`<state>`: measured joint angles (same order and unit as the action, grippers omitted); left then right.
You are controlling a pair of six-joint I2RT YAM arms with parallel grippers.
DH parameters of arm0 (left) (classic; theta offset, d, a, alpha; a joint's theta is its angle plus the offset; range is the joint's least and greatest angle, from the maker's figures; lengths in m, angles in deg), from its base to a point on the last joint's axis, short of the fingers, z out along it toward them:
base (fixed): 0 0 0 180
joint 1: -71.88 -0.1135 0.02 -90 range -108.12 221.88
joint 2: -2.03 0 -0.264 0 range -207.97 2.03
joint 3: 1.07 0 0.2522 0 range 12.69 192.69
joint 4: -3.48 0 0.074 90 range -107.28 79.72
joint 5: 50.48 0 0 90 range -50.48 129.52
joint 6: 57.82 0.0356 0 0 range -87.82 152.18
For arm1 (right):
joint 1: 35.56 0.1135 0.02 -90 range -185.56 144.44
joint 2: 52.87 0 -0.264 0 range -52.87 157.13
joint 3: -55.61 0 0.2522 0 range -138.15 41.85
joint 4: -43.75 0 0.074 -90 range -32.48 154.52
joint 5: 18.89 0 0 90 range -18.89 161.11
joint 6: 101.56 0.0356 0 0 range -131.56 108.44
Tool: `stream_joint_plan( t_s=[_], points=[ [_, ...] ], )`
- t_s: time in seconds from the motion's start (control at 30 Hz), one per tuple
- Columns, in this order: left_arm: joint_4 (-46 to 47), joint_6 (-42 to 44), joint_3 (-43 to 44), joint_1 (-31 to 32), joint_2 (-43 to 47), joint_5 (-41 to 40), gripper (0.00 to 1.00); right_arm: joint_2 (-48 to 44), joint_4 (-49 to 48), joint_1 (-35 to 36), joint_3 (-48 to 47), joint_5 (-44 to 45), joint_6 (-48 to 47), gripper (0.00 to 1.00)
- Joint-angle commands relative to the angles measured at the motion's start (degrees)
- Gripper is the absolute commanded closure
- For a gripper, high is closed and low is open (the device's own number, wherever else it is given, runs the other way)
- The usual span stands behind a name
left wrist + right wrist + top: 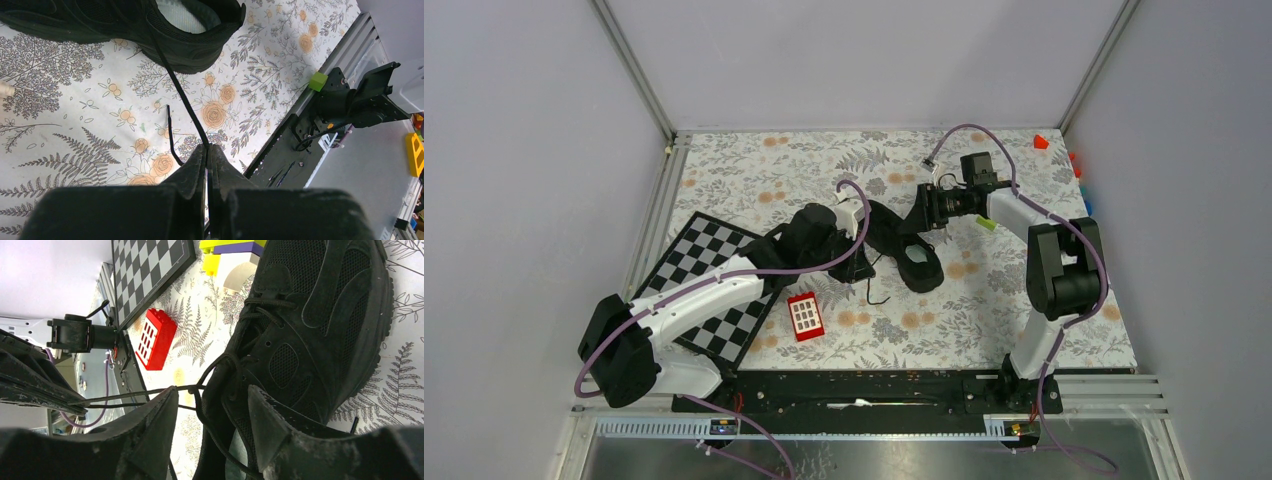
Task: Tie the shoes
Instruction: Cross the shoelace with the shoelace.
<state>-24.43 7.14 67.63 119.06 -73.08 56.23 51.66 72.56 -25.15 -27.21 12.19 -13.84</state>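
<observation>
The black shoe [902, 243] lies mid-table with its pale insole [919, 260] showing, and fills the right wrist view [310, 340]. My left gripper [207, 146] is shut on a thin black lace [182, 100] that runs taut from the shoe [165, 40] to its tips; a loose lace end [170, 135] curls beside it. In the top view the left gripper [859, 268] sits just left of the shoe. My right gripper [212, 401] stands open over the shoe's collar, with a lace loop [200, 405] between its fingers. From above, the right gripper [912, 222] is at the shoe's far side.
A red block [805, 316] lies near the shoe, to the right of a chessboard [709, 270]. Yellow and purple blocks [230, 249] sit by the shoe's toe. A green block [986, 222] lies under the right arm. The black front rail [280, 145] borders the table.
</observation>
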Motion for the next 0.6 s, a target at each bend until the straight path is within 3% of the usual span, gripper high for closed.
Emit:
stream_joint_plan(
  t_s=[0.0, 0.3, 0.57],
  points=[
    [1.2, 1.0, 2.3, -0.2, 0.8, 1.0, 1.0, 0.9, 2.0, -0.1, -1.9, -2.5, -1.3, 0.43],
    [1.2, 1.0, 1.9, -0.2, 1.0, 0.6, 1.0, 0.9, 1.9, -0.2, -2.7, -1.8, -0.7, 0.63],
    [1.2, 1.0, 1.8, -0.2, 0.8, 0.6, 1.0, 0.6, -1.3, -0.2, -2.6, -0.1, 1.9, 0.68]
  ],
)
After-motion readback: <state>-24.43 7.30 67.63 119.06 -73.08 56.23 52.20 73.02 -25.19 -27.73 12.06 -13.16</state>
